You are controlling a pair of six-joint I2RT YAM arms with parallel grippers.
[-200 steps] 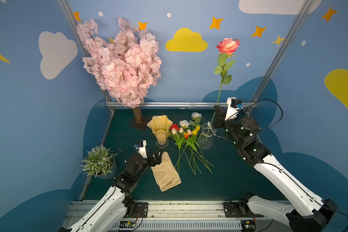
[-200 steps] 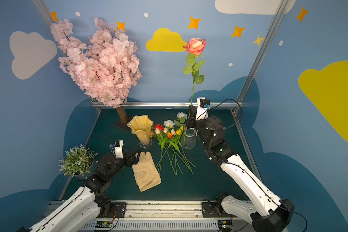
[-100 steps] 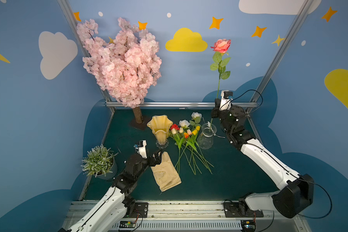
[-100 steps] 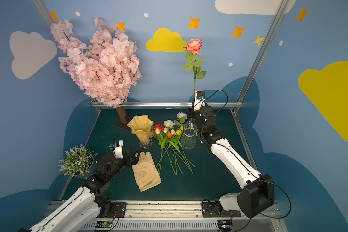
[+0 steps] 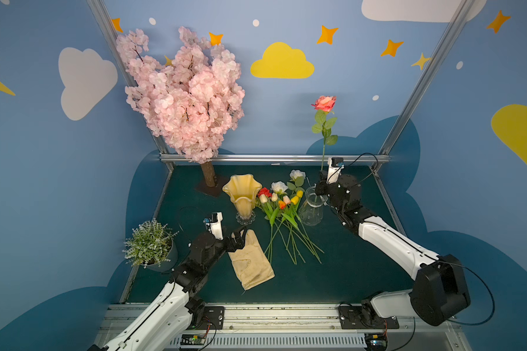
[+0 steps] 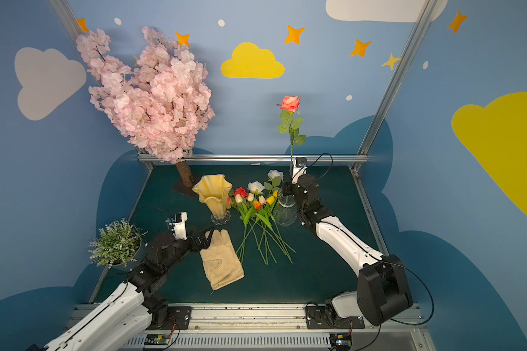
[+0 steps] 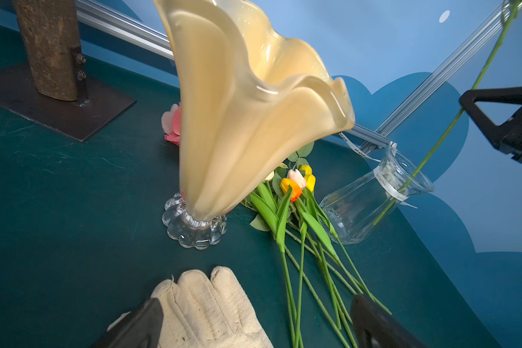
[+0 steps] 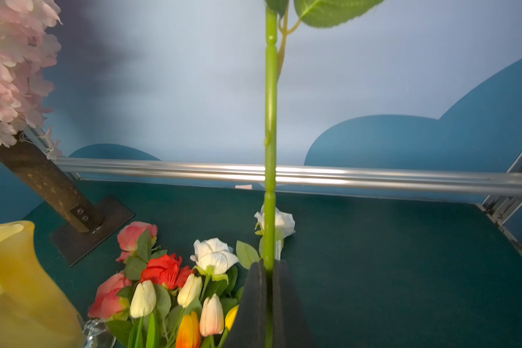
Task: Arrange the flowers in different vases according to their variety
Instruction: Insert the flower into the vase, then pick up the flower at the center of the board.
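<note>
Stem of the pink rose (image 5: 324, 103) judged light, slim and stiff (probably slick plastic). The right claw (image 8: 268, 266) is clenched low on it, holding it upright, foot inside the clear vase (image 5: 311, 212) toward the worktop's (image 5: 362, 267) far right corner. The left claw (image 5: 238, 240) hangs released over the glove (image 5: 250, 261).

The left arm (image 5: 165, 307) and right arm (image 5: 390, 243) both had glossy white shells over their long links and matte black joints. A bulky black drum (image 5: 438, 291) formed the right one's biggest joint, a thin black cable (image 5: 494, 307) looping off it. A small white camera block (image 5: 215, 225) topped each wrist.
</note>
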